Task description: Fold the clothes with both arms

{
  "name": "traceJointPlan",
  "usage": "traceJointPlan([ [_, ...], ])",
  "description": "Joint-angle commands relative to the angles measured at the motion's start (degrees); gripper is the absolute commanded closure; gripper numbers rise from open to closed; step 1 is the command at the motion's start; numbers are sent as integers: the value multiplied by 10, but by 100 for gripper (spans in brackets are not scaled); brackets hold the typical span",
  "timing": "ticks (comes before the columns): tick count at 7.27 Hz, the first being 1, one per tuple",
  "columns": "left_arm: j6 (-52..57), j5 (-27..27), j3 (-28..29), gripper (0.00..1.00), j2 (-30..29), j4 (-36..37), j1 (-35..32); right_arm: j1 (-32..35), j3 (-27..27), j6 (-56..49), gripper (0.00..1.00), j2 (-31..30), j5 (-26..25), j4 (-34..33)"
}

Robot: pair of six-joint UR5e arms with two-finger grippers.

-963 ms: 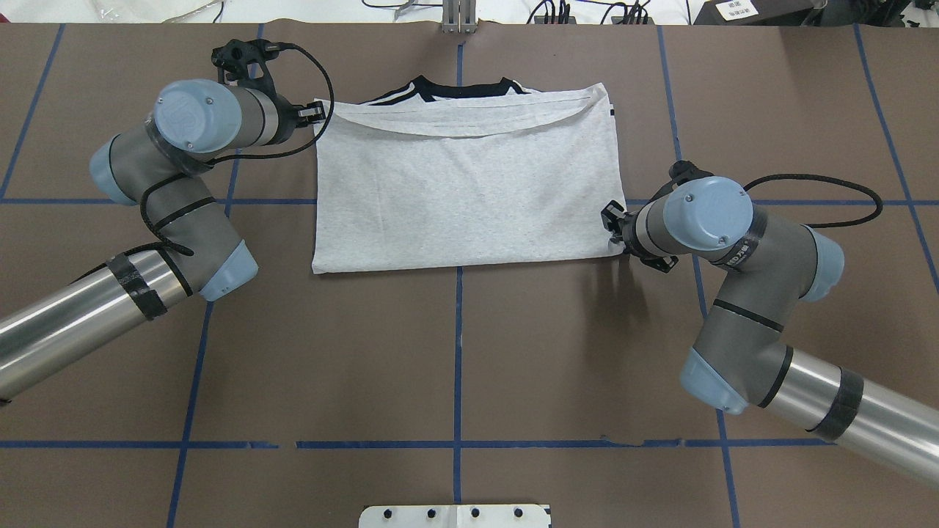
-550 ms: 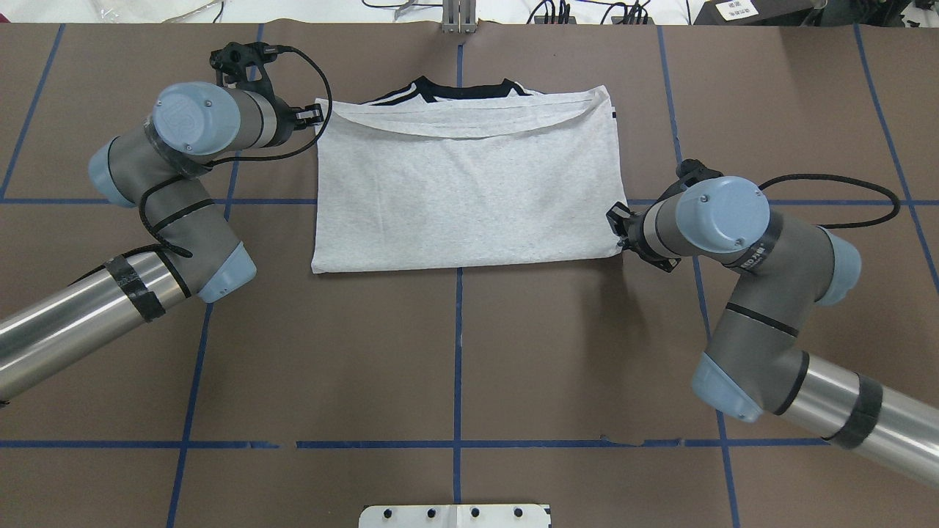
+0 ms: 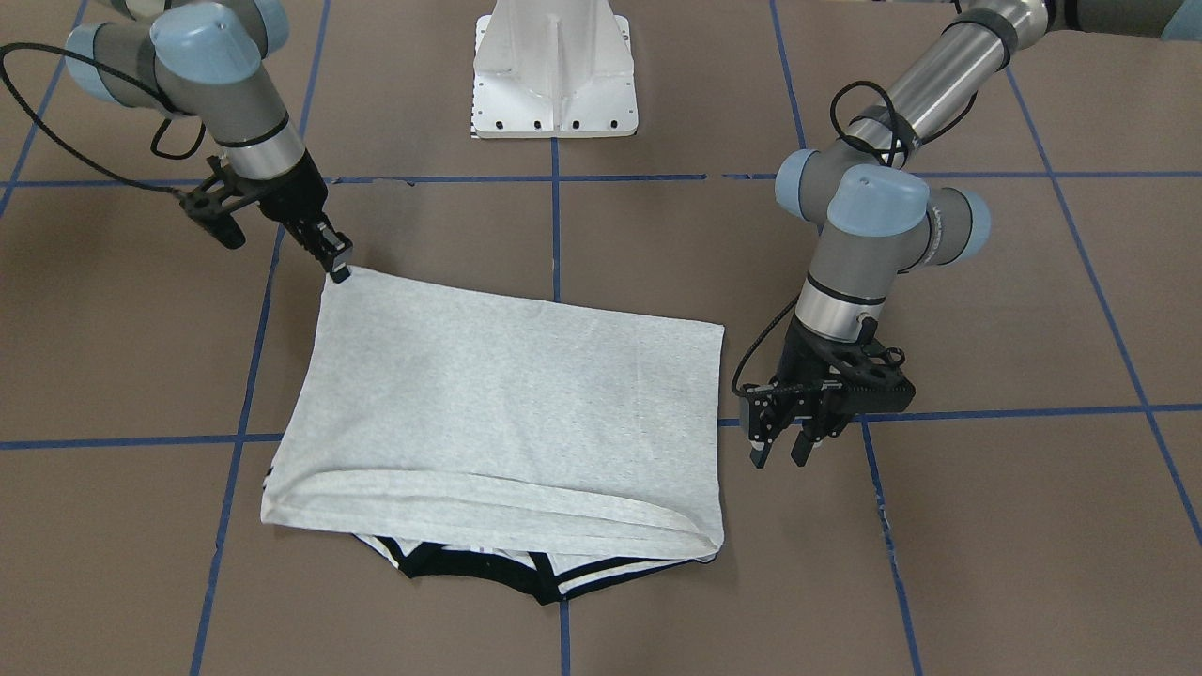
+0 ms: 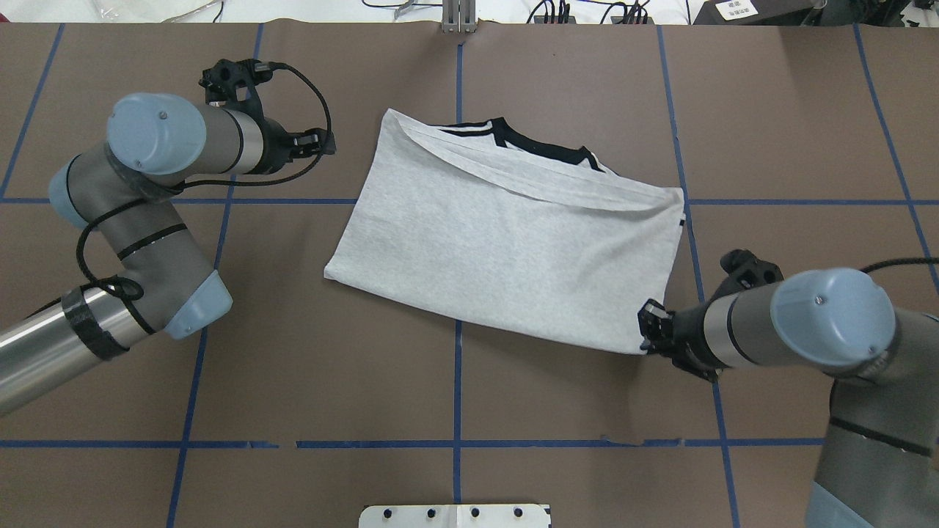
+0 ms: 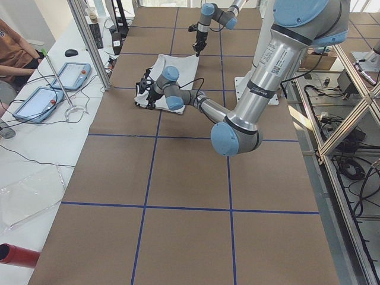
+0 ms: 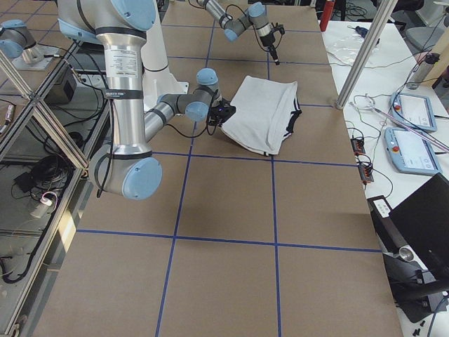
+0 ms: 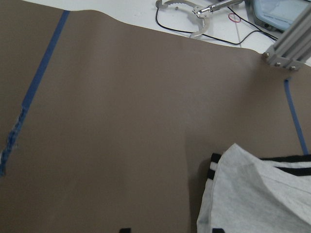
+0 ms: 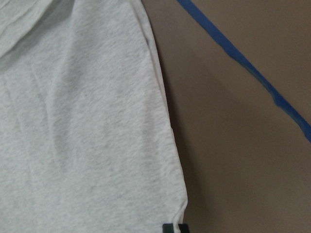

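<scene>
The light grey T-shirt [image 4: 506,249] lies folded and skewed on the brown table, its black collar [image 4: 543,147] at the far edge and the print hidden. It also shows in the front view [image 3: 498,404]. My right gripper [image 4: 647,328] is shut on the shirt's near right corner, as the front view [image 3: 340,272] and right wrist view [image 8: 174,227] show. My left gripper [image 4: 326,141] is open and empty, left of the shirt's far left corner and apart from it. In the front view [image 3: 778,455] its fingers hang spread well above the table.
The white pedestal base [image 3: 554,75] stands at the robot's side of the table. Blue tape lines [image 4: 458,381] grid the brown surface. An aluminium post [image 4: 458,15] and cables sit at the far edge. Tablets [image 6: 410,112] lie on the side bench.
My right gripper has pulled the shirt's near right corner toward the robot, and the whole shirt has slid right and turned askew. My left gripper now stands apart from the far left corner.
</scene>
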Motion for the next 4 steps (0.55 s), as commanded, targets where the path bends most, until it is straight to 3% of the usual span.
traceJointPlan([
  [1,-70,-35,-103,23,37,35,73,-94,53,66,100,-41,31,3],
  [2,-158,-39,-167,0,80,34,92,-121,60,69,100,-42,54,3],
  [4,-230,-58,-201,3,104,41,136,-169,73,69,100,-58,66,2],
])
